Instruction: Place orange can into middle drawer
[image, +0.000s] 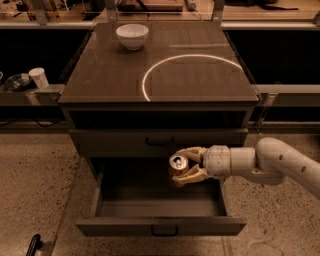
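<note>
Where a ledge runs along the far left, a small white cup (38, 77) stands just beside a dark dish (17, 82), both well apart from the cabinet (100, 80). At the lower left corner a dark stick-like object (33, 245) lies on the speckled floor (35, 180). On the cabinet's glossy top, toward the back left, sits a white bowl (132, 36), upright, and to its right a bright ring of reflected light (144, 82) curves across the surface. Below the top, the upper drawer front (110, 142) is closed, its dark bar handle (160, 143) at the centre. Under it the middle drawer (120, 226) is pulled out toward the camera, its inside open to view. The orange can (178, 164) is held upright over the right rear part of that open drawer, just under the upper front, with its silver lid end facing up. The gripper (184, 166) is clamped on the can, one tan finger (192, 151) behind it and the other in front. The can does not yet touch the drawer's floor. From the gripper a white arm (270, 162) stretches away to the right edge.
</note>
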